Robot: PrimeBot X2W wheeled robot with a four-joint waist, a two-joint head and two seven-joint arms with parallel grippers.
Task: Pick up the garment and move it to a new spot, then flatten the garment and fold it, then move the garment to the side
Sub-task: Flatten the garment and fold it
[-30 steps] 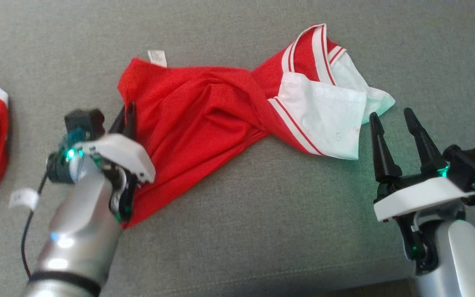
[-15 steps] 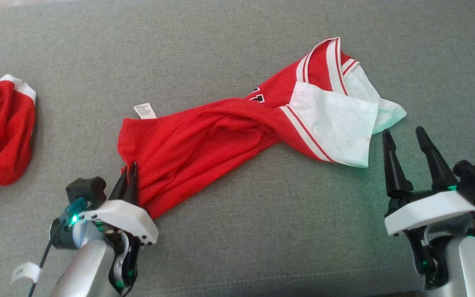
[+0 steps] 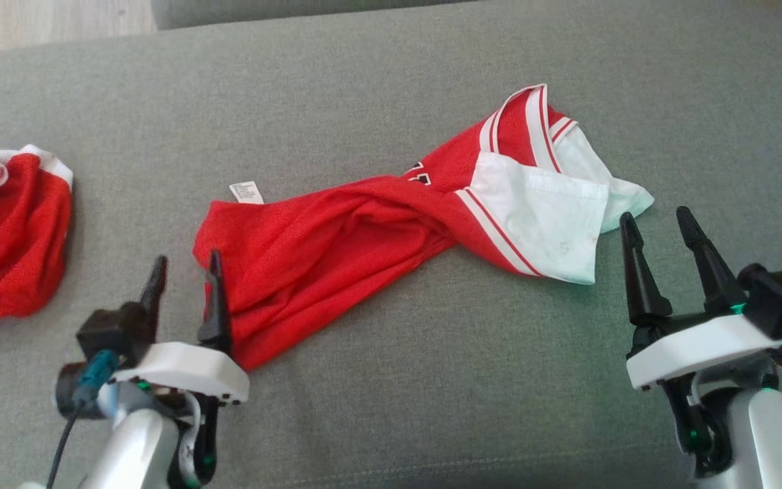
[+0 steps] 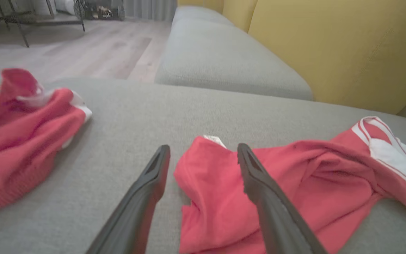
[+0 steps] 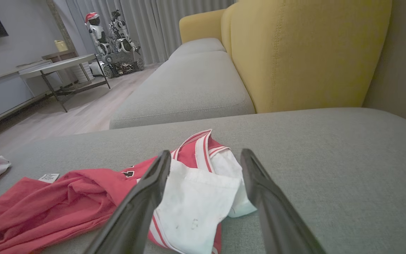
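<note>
Two tools show, the left tool [image 3: 187,259] and the right tool [image 3: 656,216]. Each has two long, dark, tapering fingers spread wide, pinching nothing. Two red garments lie on one grey woven cushion [image 3: 391,88].

The garment [image 3: 337,238] is thin red mesh with a white panel and red-and-white striped trim, twisted into a long band running between the tools. Its red corner sits between the left tool's fingers; whether they touch it I cannot tell. Its white end lies just ahead of the right tool's tips. One small white label [image 3: 246,192] juts out ahead of the left tool.

The second garment [image 3: 11,265], a crumpled heap, lies well to the left of the left tool. A smooth yellow backrest [image 5: 294,53] rises beyond.
</note>
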